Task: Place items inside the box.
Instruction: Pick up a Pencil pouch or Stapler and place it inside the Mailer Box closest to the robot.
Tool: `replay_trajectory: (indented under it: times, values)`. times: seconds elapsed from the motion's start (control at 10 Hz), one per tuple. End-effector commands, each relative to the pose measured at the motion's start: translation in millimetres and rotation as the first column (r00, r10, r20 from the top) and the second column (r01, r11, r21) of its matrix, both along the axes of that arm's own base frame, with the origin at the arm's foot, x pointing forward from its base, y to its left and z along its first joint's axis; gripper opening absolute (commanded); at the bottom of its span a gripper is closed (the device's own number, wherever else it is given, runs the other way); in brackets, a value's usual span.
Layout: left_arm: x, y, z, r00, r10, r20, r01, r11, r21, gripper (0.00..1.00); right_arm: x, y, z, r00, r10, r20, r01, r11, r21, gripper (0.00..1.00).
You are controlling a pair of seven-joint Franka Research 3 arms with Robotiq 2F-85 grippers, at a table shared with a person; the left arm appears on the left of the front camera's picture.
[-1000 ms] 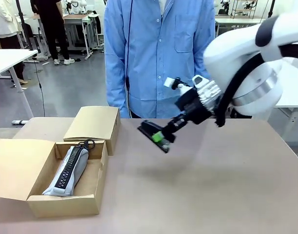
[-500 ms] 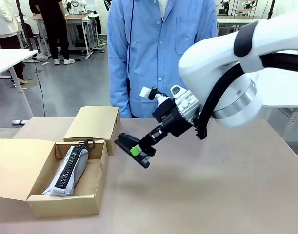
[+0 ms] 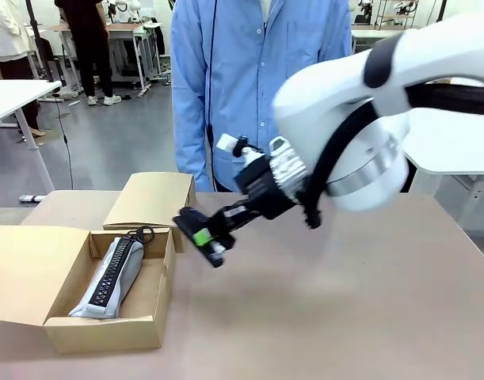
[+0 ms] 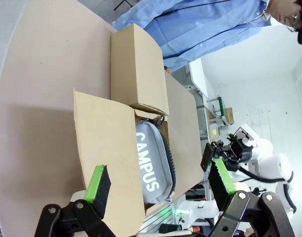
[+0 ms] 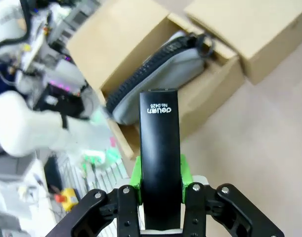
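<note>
A black, long-bodied stapler (image 3: 189,221) is pinched across its width between the green pads of the right hand (image 3: 205,237). It is carried in the air above the brown desk (image 3: 344,301), just beside the right wall of the open tan cardboard box (image 3: 107,336). In the right wrist view the stapler (image 5: 159,123) is seen to project straight out beyond the fingertips, with its free end aimed at the box opening. The left hand (image 4: 159,175) is spread wide with nothing between its pads, and it is pointed toward the box, well apart from the stapler. A grey zip pouch lettered "CAMPUS" (image 3: 111,277) is already laid lengthwise in the box, toward its left side. A bare strip of floor is thus left between the pouch and the right wall.

The step in hand is judged to be the carrying of the stapler over the box for release. It is best done if the stapler is brought above that bare strip and turned to lie along the pouch rather than across it. The tip should be lifted clear of the right wall, and of the closed tan cardboard box (image 3: 150,198) at the far corner, before it is lowered. The pads should be parted only once the stapler is low inside, so that it is neither dropped onto the pouch's zip nor bounced out. A person in a blue shirt (image 3: 257,79) is stood at the far side of the desk.
</note>
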State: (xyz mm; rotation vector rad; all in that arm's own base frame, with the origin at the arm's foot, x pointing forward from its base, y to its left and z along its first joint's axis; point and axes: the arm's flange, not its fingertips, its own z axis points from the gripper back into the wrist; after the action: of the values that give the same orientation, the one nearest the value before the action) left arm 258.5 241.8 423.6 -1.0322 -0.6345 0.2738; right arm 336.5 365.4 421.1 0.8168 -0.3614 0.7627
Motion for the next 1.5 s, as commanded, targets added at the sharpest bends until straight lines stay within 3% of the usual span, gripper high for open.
replay_trajectory:
  times: [0.0,0.2,0.3,0.4,0.5,0.8,1.4]
  values:
    - [-0.1,-0.1,0.8,1.000,-0.001,0.030,0.001,1.000,-0.008,1.00,-31.7,58.2,4.8,0.975,-0.219,-0.043,0.218,0.976,-0.014,0.31]
    - [-0.1,-0.1,0.8,1.000,-0.001,0.030,0.001,1.000,-0.008,1.00,-63.9,89.4,0.1,0.926,-0.346,-0.152,0.345,0.938,-0.029,0.31]
    - [-0.1,-0.1,0.8,1.000,-0.001,0.030,0.001,1.000,-0.008,1.00,-72.4,104.7,-4.3,0.881,-0.432,-0.193,0.434,0.900,-0.034,0.31]
    - [-0.1,-0.1,0.8,1.000,-0.001,0.030,0.001,1.000,-0.008,1.00,-76.1,110.9,-8.7,0.879,-0.443,-0.177,0.438,0.896,-0.069,0.31]
    - [-0.1,-0.1,0.8,1.000,-0.001,0.030,0.001,1.000,-0.008,1.00,-76.3,114.3,-11.8,0.907,-0.383,-0.176,0.371,0.923,-0.099,0.31]
    - [-0.1,-0.1,0.8,1.000,-0.001,0.030,0.001,1.000,-0.008,1.00,-63.1,134.9,-16.4,0.917,-0.334,-0.216,0.313,0.941,-0.127,0.31]
    - [-0.1,-0.1,0.8,1.000,-0.001,0.030,0.001,1.000,-0.008,1.00,-31.1,147.4,-12.5,0.880,-0.429,-0.204,0.408,0.903,-0.137,0.31]
